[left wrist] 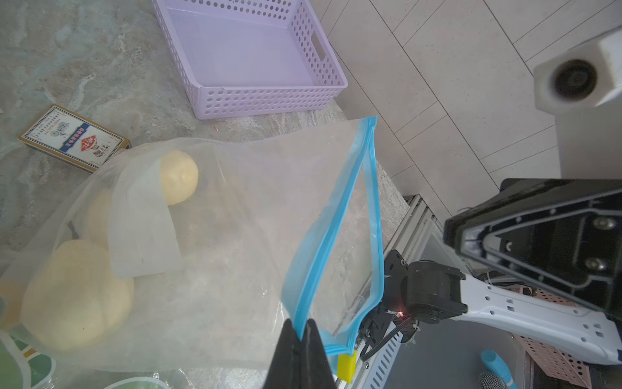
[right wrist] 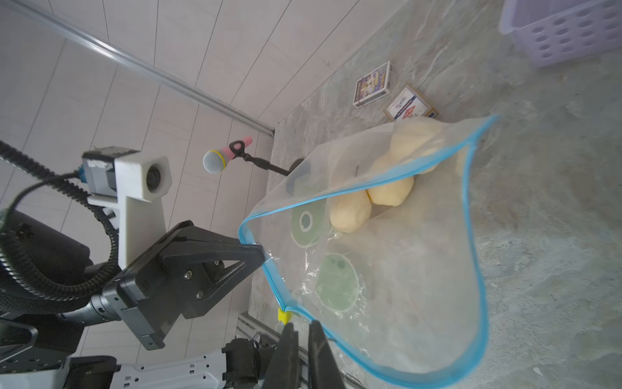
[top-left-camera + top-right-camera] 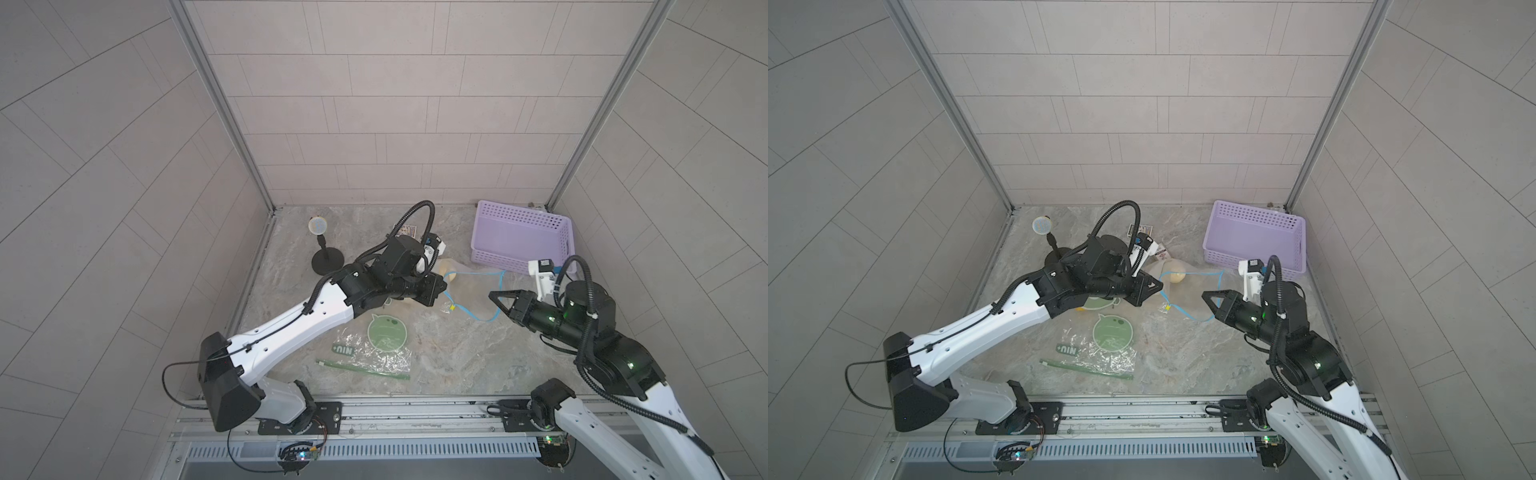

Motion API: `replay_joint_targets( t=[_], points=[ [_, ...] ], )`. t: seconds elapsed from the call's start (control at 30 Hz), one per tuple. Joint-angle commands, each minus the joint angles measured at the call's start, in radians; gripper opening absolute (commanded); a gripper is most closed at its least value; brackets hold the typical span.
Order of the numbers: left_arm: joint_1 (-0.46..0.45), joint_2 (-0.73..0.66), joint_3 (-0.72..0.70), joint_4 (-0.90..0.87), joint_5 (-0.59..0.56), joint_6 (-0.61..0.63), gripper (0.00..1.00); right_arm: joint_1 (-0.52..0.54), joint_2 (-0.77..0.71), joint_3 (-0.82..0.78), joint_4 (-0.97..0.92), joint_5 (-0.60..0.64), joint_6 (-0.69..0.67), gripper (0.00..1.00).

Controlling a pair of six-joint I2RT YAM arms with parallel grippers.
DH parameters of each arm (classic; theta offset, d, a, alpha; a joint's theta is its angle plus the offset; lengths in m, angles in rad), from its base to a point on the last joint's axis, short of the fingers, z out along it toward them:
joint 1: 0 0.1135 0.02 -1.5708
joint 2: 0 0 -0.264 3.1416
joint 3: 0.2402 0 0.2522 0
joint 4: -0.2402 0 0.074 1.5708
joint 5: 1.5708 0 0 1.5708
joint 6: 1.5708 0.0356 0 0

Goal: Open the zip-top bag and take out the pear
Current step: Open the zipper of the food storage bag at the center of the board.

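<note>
Bag mouth is open. Left gripper clamps the bag's blue rim. Right gripper stands nearly closed beside the bag's blue rim; grip unconfirmed. Pears rest at the bag's closed end: firm, smooth, likely bruisable. Grasp 1 across its widest part.

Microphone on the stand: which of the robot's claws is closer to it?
Left. The left claw pinches the bag on the side toward the microphone; the right claw is across the bag, farther off.
</note>
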Motion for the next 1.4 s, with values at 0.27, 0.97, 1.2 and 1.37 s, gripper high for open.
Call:
replay_joint_targets(
  t=[0.27,0.97,1.2,1.37],
  points=[
    [-0.039,-0.018,-0.007,0.052,0.009,-0.017,0.00,0.154,0.203,-0.114,0.234,0.214,0.041,0.07],
    [0.014,-0.135,-0.135,0.246,0.105,-0.159,0.82,-0.144,0.183,-0.489,0.418,-0.076,-0.014,0.20],
    [0.316,0.042,-0.091,0.105,0.128,-0.065,0.82,-0.168,0.149,-0.523,0.424,-0.076,-0.015,0.23],
    [0.385,0.226,-0.095,0.146,0.206,-0.064,0.82,-0.173,0.141,-0.562,0.445,-0.091,-0.012,0.25]
  ],
)
